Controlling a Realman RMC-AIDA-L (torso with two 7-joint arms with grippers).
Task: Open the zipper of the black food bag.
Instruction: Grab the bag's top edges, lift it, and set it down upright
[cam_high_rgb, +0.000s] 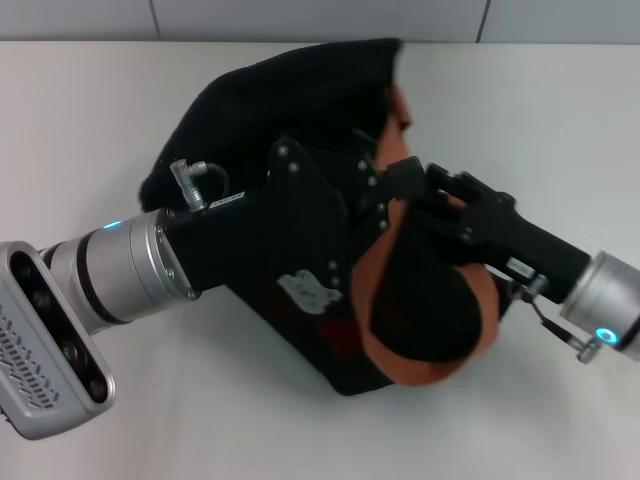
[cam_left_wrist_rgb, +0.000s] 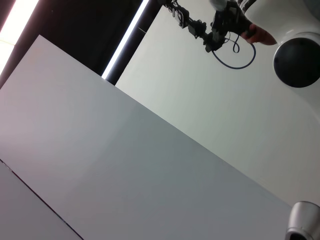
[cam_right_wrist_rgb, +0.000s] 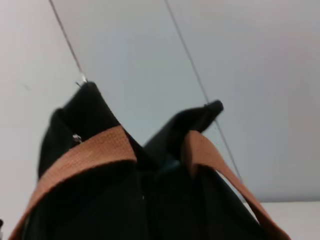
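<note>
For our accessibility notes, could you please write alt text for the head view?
A black food bag lies on a white table, with the left gripper and the right gripper meeting over its middle beside an orange-brown strap.

Probably lab: bare white table (cam_high_rgb: 90, 110).

Both grippers — left (cam_high_rgb: 345, 215), right (cam_high_rgb: 400, 190) — reach onto the black food bag (cam_high_rgb: 290, 110).

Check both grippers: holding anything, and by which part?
Cannot be told. Both the left gripper and right gripper are at the black food bag top, fingertips hidden against the fabric.
</note>
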